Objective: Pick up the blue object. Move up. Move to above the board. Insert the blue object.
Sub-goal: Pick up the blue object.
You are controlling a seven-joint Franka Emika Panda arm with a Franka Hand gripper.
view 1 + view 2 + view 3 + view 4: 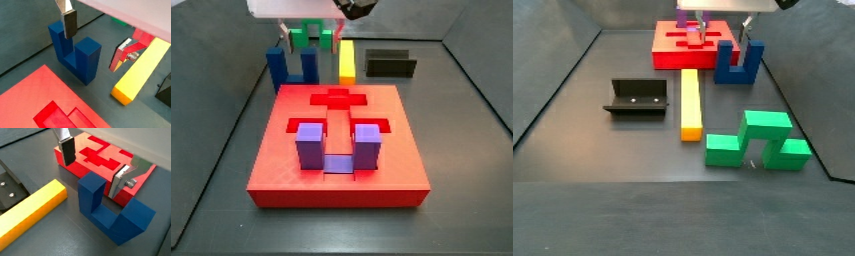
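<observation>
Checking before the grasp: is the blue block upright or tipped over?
Upright: the blue block stands on its base, prongs up, on the floor beside the red board; gripper open above it.

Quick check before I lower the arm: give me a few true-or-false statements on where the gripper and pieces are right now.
1. The gripper has its fingers apart above the blue object. True.
2. The blue object sits in the board. False: it stands on the floor beside it.
3. A purple block is on the board. True.
4. The yellow bar lies on the board. False: it lies on the floor.
</observation>
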